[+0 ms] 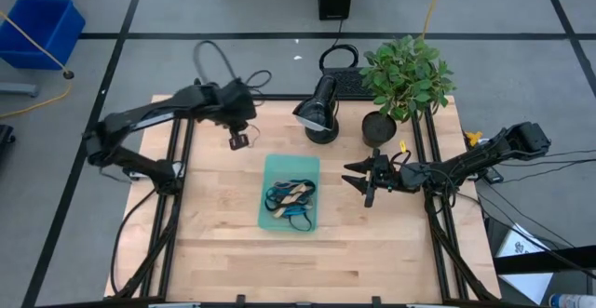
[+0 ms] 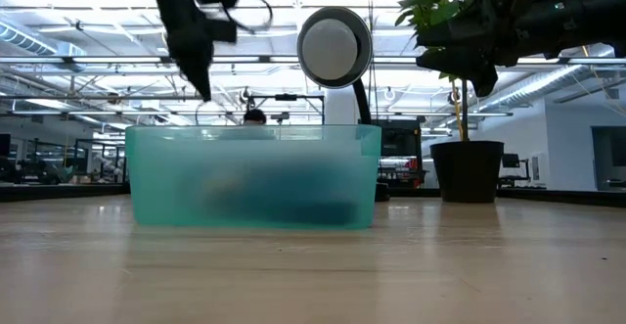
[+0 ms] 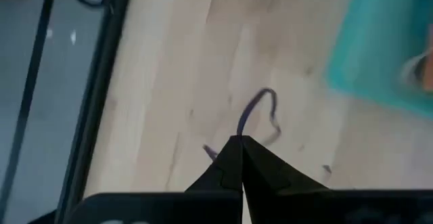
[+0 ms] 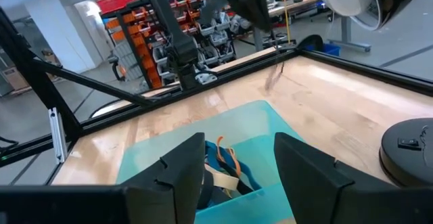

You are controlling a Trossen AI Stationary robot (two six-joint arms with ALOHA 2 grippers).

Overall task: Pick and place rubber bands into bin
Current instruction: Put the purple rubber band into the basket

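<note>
The teal bin (image 1: 277, 167) stands at the table's middle and holds several rubber bands (image 1: 291, 199), black, blue and tan. The bin also shows in the low view (image 2: 252, 175) and in the right wrist view (image 4: 152, 158). My left gripper (image 1: 239, 133) is up in the air beyond the bin's far left corner, shut on one dark rubber band (image 3: 262, 111). My right gripper (image 1: 358, 179) hovers open and empty to the right of the bin, pointing at it; its fingers show apart in its wrist view (image 4: 240, 164). My left gripper pinches the dark rubber band between its two fingertips (image 3: 233, 158), on a short stretch of the loop (image 3: 241, 128). The fingers point down at it from above. The band hangs slack below them as a small loop, clear of the table (image 4: 276, 75).
A black desk lamp (image 1: 318, 111) and a potted plant (image 1: 404, 77) stand at the table's far edge behind the bin. A deep blue tub (image 1: 39, 29) sits on the floor at the far left. Bare wood lies in front of the bin.
</note>
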